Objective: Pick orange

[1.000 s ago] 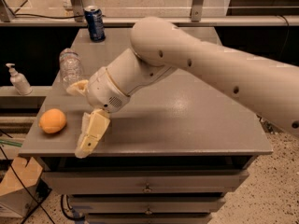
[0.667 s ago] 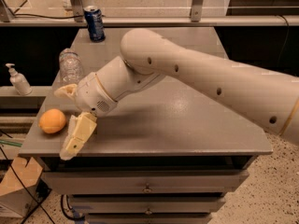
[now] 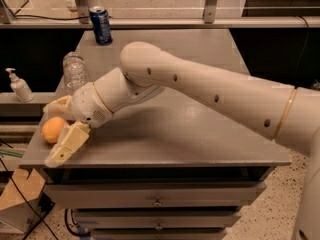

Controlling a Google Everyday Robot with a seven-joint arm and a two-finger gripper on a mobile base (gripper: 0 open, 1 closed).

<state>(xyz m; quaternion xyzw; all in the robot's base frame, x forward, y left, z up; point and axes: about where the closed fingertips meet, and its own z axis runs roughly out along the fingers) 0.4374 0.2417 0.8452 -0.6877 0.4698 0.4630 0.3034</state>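
Observation:
The orange (image 3: 52,129) is a small round orange-yellow fruit near the front left corner of the grey table (image 3: 200,134). My gripper (image 3: 52,131) is open around it: one cream finger (image 3: 67,145) lies in front of the orange, toward the table's front edge, and the other (image 3: 56,107) lies behind it. The orange sits between the fingers; I cannot tell whether they touch it. My white arm reaches in from the right across the table.
A clear plastic bottle (image 3: 75,72) stands just behind the gripper. A blue can (image 3: 100,25) stands at the table's back left. A hand-sanitiser pump bottle (image 3: 19,86) sits on a shelf off the table's left. Drawers are below the tabletop.
My gripper has moved left, from right of the orange to straddling it. The orange has not moved.

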